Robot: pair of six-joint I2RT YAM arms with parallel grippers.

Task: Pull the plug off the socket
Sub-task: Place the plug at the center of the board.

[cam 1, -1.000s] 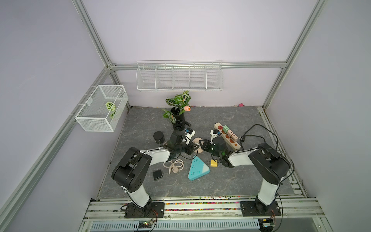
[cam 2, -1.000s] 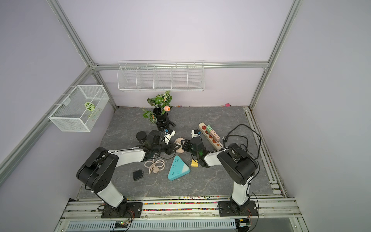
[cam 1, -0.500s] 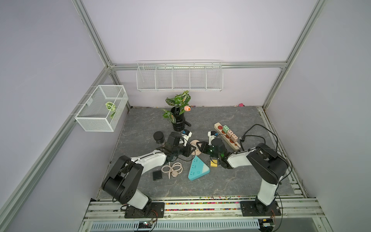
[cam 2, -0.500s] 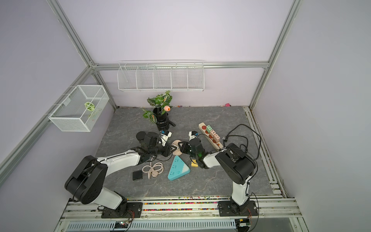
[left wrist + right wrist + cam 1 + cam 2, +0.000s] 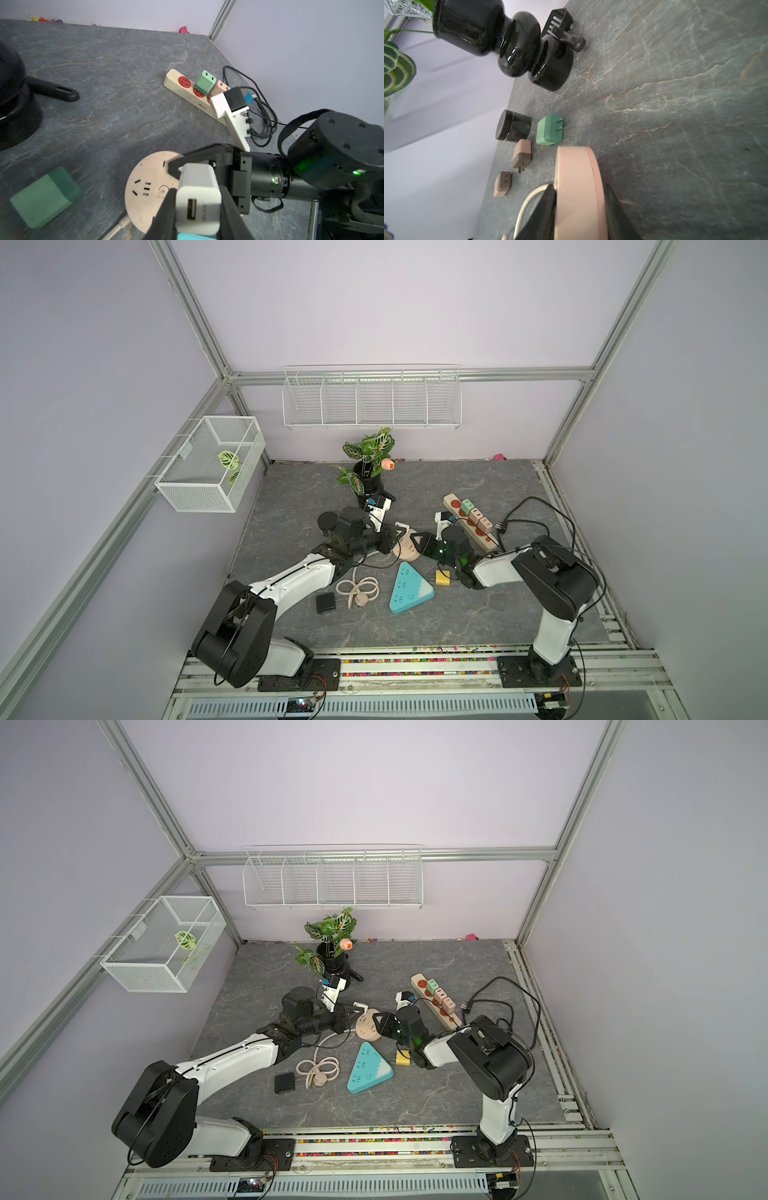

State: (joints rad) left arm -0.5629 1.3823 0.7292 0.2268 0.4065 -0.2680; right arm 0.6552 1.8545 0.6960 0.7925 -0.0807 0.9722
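Note:
The socket is a round pink disc with a beige cord, raised off the table at mid-table. My right gripper is shut on its rim, and the disc shows edge-on between the fingers. The plug is a white USB charger block, and my left gripper is shut on its sides. It is held clear of the socket's slotted face, above the right gripper's finger. Its prongs are hidden. The left gripper is well above the right one. The white plug does not show in the right wrist view.
A beige power strip with several chargers lies behind the right arm, black cable beside it. A blue triangular socket, yellow plug, coiled cord and black adapter lie in front. A black vase stands behind.
The left arm's elbow has dropped and swung toward the front left. The left gripper has risen with the plug, and the right one stays shut on the socket, which has shifted only slightly.

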